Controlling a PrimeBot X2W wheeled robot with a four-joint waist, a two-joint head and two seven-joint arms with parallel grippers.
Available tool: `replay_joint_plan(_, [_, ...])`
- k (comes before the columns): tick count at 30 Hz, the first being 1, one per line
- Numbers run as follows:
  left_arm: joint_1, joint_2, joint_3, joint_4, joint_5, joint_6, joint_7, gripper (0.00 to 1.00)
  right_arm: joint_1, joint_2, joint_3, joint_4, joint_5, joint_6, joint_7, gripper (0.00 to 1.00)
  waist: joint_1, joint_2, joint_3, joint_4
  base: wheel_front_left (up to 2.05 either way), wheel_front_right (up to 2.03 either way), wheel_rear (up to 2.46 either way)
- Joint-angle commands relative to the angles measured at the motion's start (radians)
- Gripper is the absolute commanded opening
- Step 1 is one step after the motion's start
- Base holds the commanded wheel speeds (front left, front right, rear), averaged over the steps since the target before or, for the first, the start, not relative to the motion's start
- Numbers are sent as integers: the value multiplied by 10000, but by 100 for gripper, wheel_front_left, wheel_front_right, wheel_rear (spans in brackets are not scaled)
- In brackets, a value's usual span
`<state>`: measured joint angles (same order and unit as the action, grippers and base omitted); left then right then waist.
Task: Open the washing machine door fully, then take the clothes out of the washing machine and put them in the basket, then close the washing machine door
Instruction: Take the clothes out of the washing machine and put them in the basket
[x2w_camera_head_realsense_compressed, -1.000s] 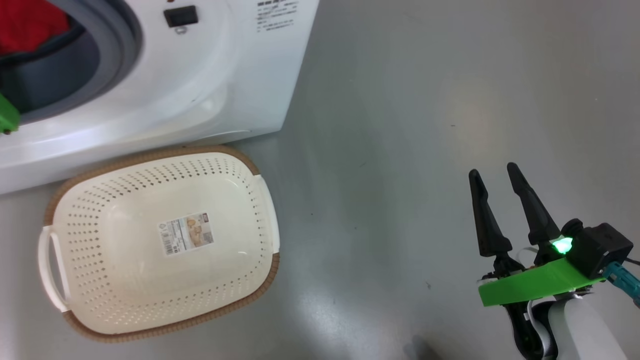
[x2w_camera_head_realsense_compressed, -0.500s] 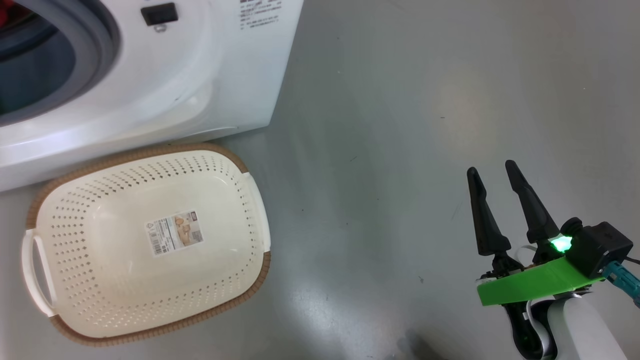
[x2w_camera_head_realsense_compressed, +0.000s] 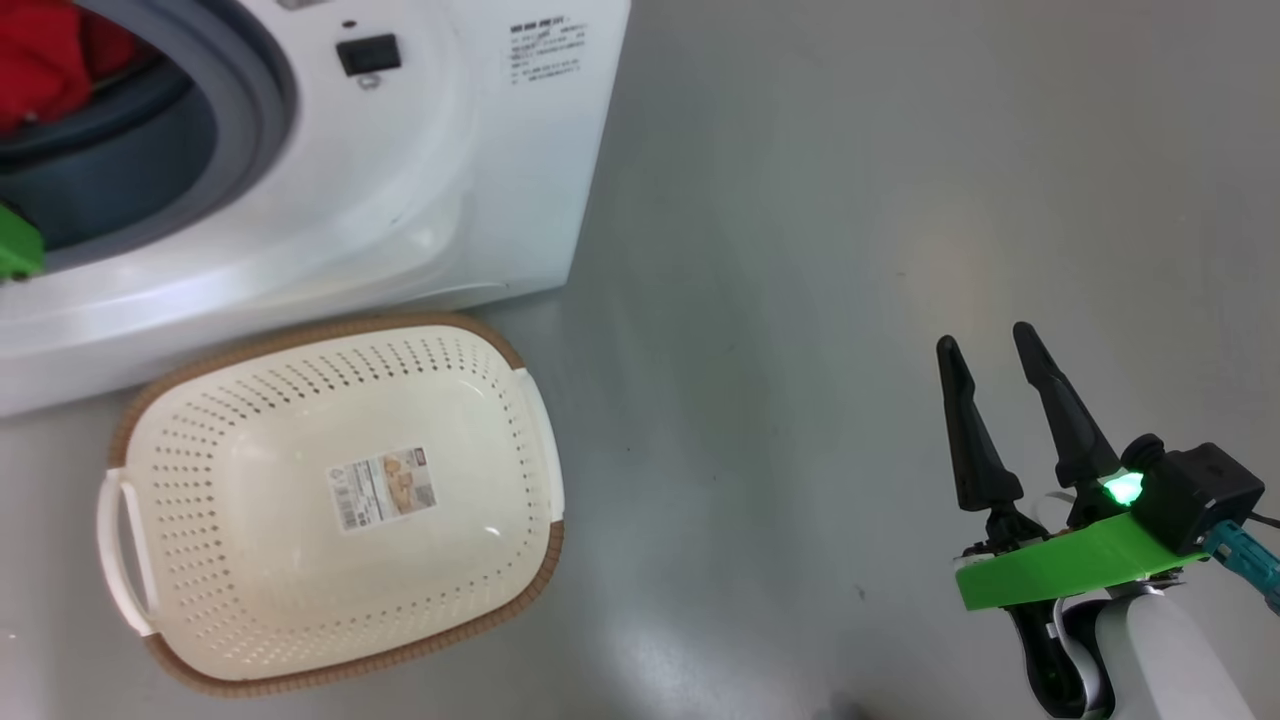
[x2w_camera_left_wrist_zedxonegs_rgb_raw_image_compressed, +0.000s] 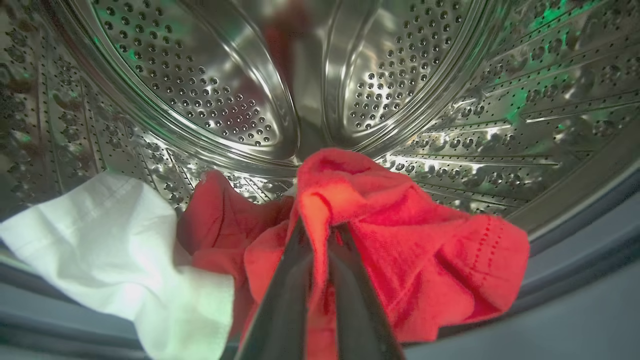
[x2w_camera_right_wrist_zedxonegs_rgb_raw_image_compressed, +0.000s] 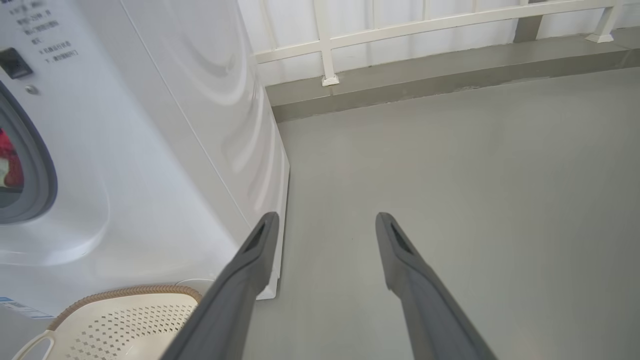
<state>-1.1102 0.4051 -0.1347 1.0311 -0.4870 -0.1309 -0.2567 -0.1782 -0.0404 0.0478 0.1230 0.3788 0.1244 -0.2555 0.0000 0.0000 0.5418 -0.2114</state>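
Left gripper (x2w_camera_left_wrist_zedxonegs_rgb_raw_image_compressed: 320, 227) is pinched narrow on a fold of the red clothes (x2w_camera_left_wrist_zedxonegs_rgb_raw_image_compressed: 410, 245), which bunch around and ahead of its tips inside the washing machine (x2w_camera_head_realsense_compressed: 450, 200) drum (x2w_camera_left_wrist_zedxonegs_rgb_raw_image_compressed: 200, 100). Right gripper (x2w_camera_head_realsense_compressed: 985, 342) stands wide and empty. The basket (x2w_camera_head_realsense_compressed: 200, 440) lies well to its left, mouth up, its long axis running handle to handle, crosswise to the fingers.

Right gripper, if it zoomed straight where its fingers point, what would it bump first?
Probably the grey floor: the right gripper points beside the washing machine, missing it. Beyond lies a low ledge, though depth is unclear.
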Motion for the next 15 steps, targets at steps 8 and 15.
replay_joint_plan(8, [1824,-305,1410,-1994,540,36,-50,0,226,-99,72,-97,-97,63,-63,100,0,0,-858,467,0,0,0])
replay_joint_plan(15, [3126,-987,2361,-3237,1111,12,-50,0,367,-99,-13,-19,-160,63,-63,100,0,0,-1232,737,0,0,0])
